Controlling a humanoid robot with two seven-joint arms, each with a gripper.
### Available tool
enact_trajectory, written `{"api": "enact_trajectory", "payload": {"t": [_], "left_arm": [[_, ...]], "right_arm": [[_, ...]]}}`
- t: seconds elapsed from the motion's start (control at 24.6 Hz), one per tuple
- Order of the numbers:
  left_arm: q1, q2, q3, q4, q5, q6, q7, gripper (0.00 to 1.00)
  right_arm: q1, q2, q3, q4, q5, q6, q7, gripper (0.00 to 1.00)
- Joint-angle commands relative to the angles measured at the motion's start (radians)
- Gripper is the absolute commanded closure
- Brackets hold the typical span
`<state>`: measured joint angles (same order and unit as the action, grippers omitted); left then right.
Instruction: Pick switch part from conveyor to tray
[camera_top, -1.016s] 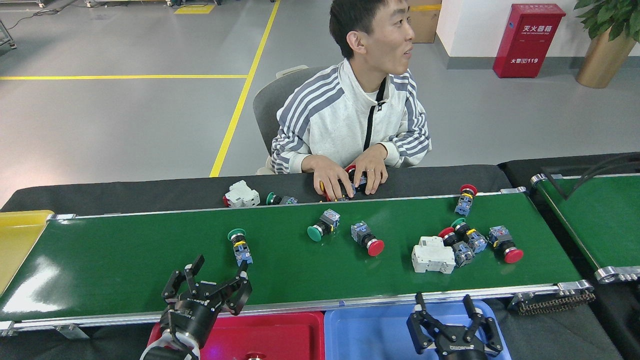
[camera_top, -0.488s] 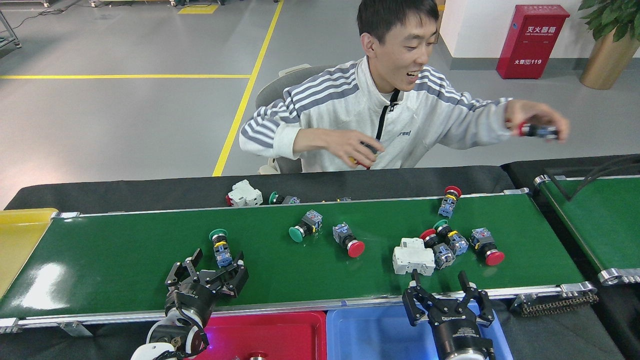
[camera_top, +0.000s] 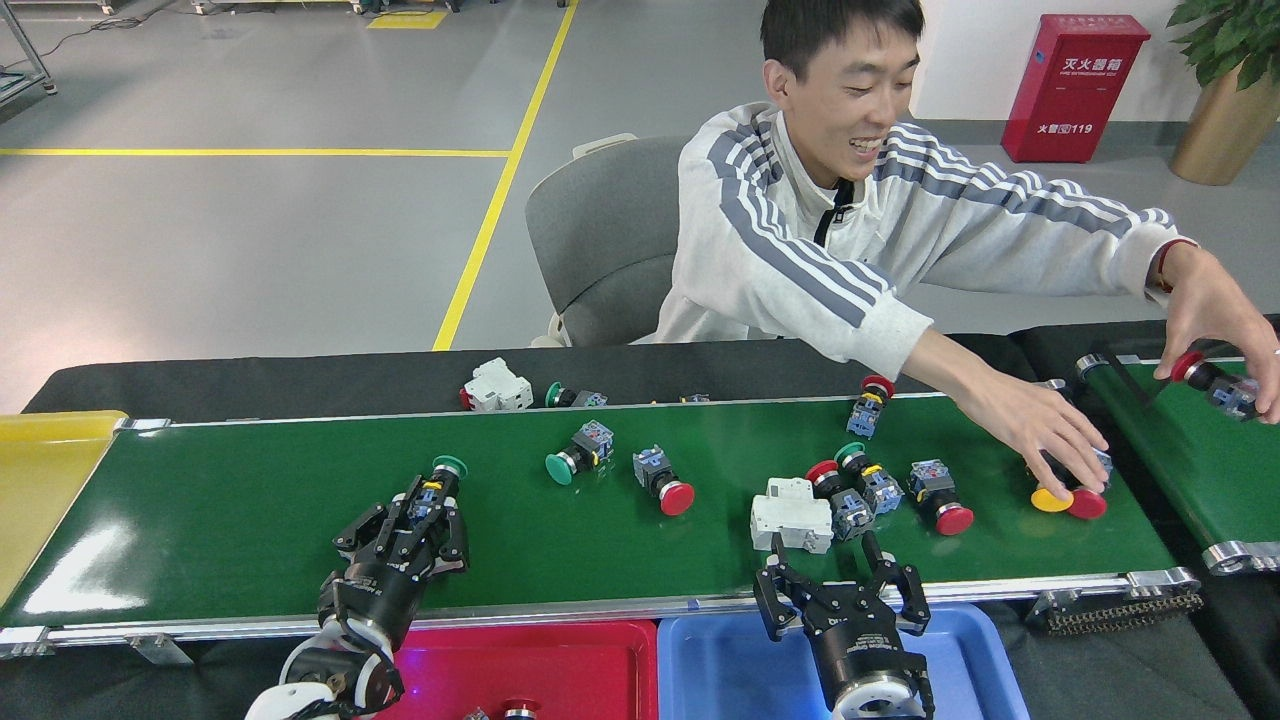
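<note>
Left gripper (camera_top: 425, 510) over the conveyor (camera_top: 250, 520): fingers surround the green switch (camera_top: 444, 472), hiding its body; actual contact cannot be confirmed. Red tray (camera_top: 560, 665) and blue tray (camera_top: 730, 665), below the conveyor, are cut off by the frame. Right gripper (camera_top: 838, 580), fingers spread, sits at the conveyor's near rail beside the white breaker (camera_top: 790, 512)

Factory floor: conveyor (camera_top: 250, 510), floor lines (camera_top: 480, 220)

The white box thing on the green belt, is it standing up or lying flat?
Lying flat. The white breaker rests on its broad side on the conveyor, just beyond the open right tool, beside a red-capped switch.
</note>
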<state>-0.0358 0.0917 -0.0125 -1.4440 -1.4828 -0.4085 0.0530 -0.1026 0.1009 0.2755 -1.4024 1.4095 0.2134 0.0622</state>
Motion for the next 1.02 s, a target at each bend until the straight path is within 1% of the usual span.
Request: {"api": "enact_trajectory", "payload": {"t": [0.0, 0.04, 0.08, 0.12, 0.16, 0.2, 0.24, 0.33, 0.37, 0.41, 0.45, 0.49, 0.53, 0.57, 0.65, 0.77, 0.85, 0.98], "left_arm": [[0.092, 0.023, 0.002, -0.142, -0.001, -0.237, 0.005, 0.98], [0.145, 0.037, 0.002, -0.188, -0.001, -0.316, 0.002, 0.95], [0.217, 0.059, 0.005, -0.243, -0.001, -0.377, 0.002, 0.87], [0.272, 0.062, 0.009, -0.277, -0.001, -0.377, 0.002, 0.67], [0.300, 0.059, 0.011, -0.289, -0.001, -0.377, 0.002, 0.44], [0.321, 0.054, 0.014, -0.294, -0.002, -0.377, 0.002, 0.06], [0.326, 0.046, 0.019, -0.296, -0.001, -0.377, 0.004, 0.00], [0.326, 0.036, 0.028, -0.289, 0.001, -0.377, 0.004, 0.00], [0.326, 0.036, 0.037, -0.289, 0.006, -0.362, 0.005, 0.00], [0.329, 0.031, 0.063, -0.292, 0.007, -0.339, 0.005, 0.00], [0.330, 0.026, 0.088, -0.294, 0.007, -0.322, 0.011, 0.00], [0.332, 0.005, 0.129, -0.294, 0.007, -0.293, 0.014, 0.00], [0.329, -0.023, 0.178, -0.288, 0.006, -0.250, 0.014, 0.00], [0.323, -0.033, 0.226, -0.282, 0.004, -0.207, 0.014, 0.00], [0.318, -0.035, 0.321, -0.280, 0.004, -0.147, 0.014, 0.00], [0.318, -0.033, 0.439, -0.262, 0.004, -0.136, 0.014, 0.00], [0.316, -0.032, 0.465, -0.253, 0.006, -0.138, 0.014, 0.00], [0.313, -0.030, 0.463, -0.248, 0.007, -0.144, 0.014, 0.00]], "right_arm": [[-0.049, 0.023, 0.013, 0.033, 0.002, 0.003, 0.001, 0.01], [-0.065, 0.033, 0.013, 0.054, 0.002, 0.003, 0.001, 0.01], [-0.083, 0.045, 0.013, 0.082, 0.002, 0.003, 0.001, 0.02], [-0.098, 0.051, 0.013, 0.103, 0.002, 0.003, 0.001, 0.02], [-0.105, 0.051, 0.013, 0.114, 0.002, 0.003, 0.001, 0.03], [-0.108, 0.051, 0.014, 0.123, 0.002, 0.001, -0.001, 0.12], [-0.112, 0.046, 0.017, 0.128, 0.003, -0.002, 0.001, 0.29], [-0.131, 0.034, 0.050, 0.138, 0.003, -0.002, 0.010, 0.66], [-0.140, 0.023, 0.062, 0.149, 0.003, -0.002, 0.022, 0.81], [-0.146, 0.017, 0.065, 0.158, 0.002, -0.002, 0.030, 0.90], [-0.149, 0.017, 0.065, 0.160, 0.000, -0.003, 0.030, 0.94], [-0.149, 0.017, 0.065, 0.160, -0.001, -0.005, 0.030, 0.98], [-0.149, 0.017, 0.067, 0.160, -0.003, -0.006, 0.030, 0.98], [-0.151, 0.019, 0.067, 0.158, -0.003, -0.006, 0.030, 0.98], [-0.152, 0.020, 0.067, 0.152, -0.006, -0.008, 0.030, 0.99], [-0.152, 0.019, 0.067, 0.134, -0.007, -0.011, 0.022, 0.99], [-0.146, 0.016, 0.065, 0.099, -0.007, -0.012, 0.013, 0.99], [-0.111, 0.003, 0.062, -0.033, -0.009, -0.037, -0.025, 0.99]]}}
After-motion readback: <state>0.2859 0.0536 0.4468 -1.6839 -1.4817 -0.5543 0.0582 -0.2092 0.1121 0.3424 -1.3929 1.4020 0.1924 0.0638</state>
